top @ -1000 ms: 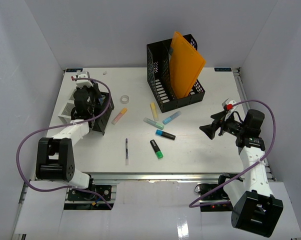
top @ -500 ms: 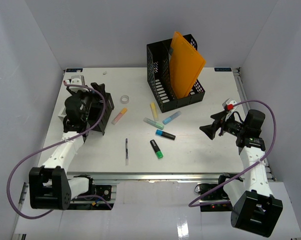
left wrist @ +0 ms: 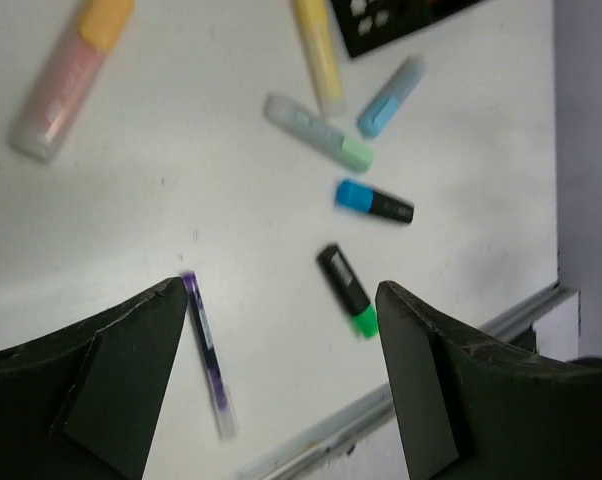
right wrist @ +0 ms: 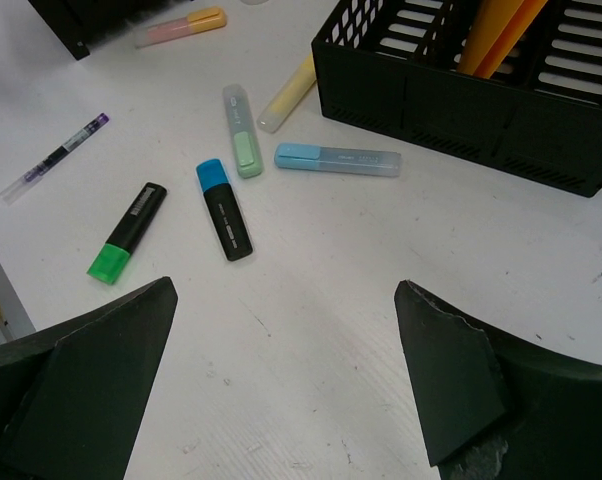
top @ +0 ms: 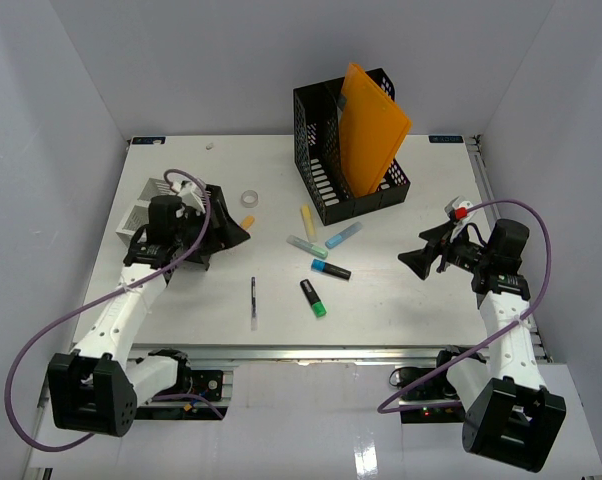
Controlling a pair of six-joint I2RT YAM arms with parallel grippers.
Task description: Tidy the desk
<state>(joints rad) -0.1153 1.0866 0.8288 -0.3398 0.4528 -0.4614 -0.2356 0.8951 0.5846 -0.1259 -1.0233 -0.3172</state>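
Observation:
The white desk holds scattered markers. A purple pen lies near the front, with a green-capped black marker and a blue-capped black marker to its right. A pale green marker, a yellow one and a light blue one lie behind them. My left gripper is open and empty, above the desk left of the markers; its view shows the pen and green marker between the jaws. My right gripper is open and empty at the right, facing the markers.
A black mesh file holder with an orange folder stands at the back. A tape roll and a pink-orange marker lie near my left gripper. A white slotted organizer and a black box sit at the left.
My left arm has swung away from the white organizer at the left, lowering and turning right toward the markers. The right arm has not moved.

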